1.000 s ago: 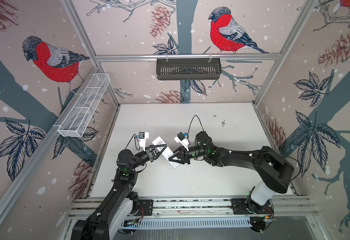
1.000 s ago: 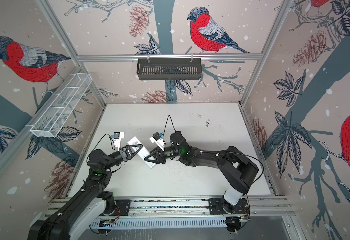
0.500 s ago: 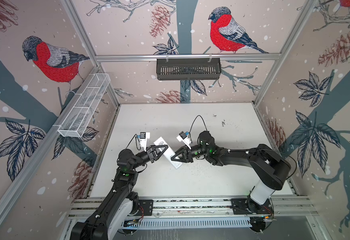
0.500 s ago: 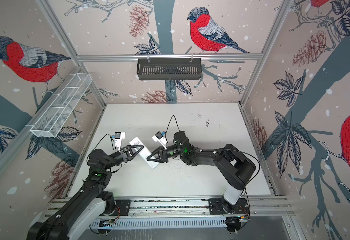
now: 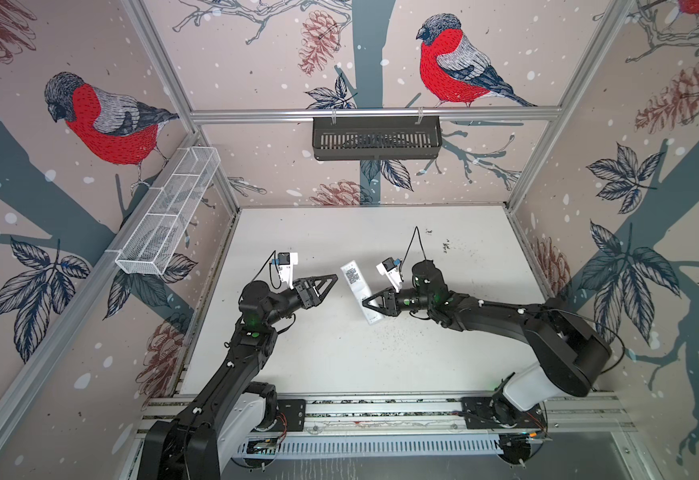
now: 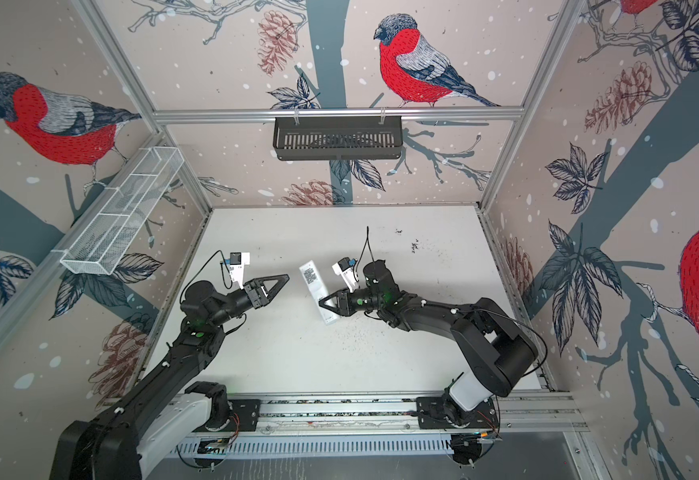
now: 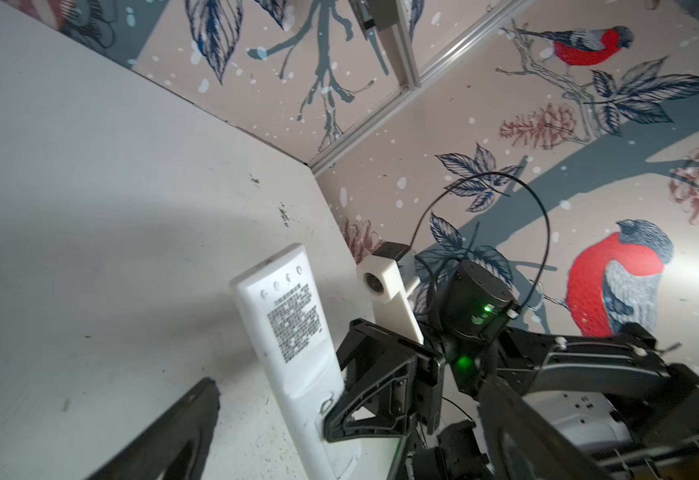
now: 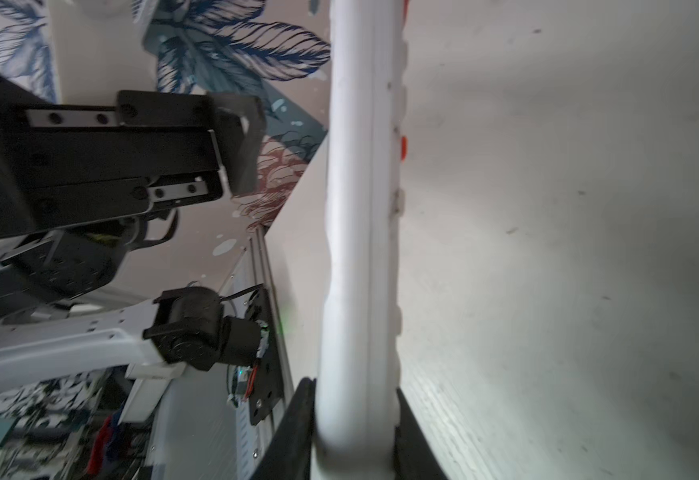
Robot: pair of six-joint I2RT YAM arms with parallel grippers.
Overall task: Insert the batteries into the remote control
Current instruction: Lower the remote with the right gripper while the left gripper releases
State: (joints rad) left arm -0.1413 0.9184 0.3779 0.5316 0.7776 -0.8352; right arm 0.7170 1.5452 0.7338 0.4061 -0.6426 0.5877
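Slim white remote, mid-table: printed-label back showing, buttons toward the table. Near end pinched in right gripper.

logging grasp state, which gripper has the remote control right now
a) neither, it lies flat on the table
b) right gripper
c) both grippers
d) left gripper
B: the right gripper is closed on one end of the remote control, while the left gripper stands open and clear of it.
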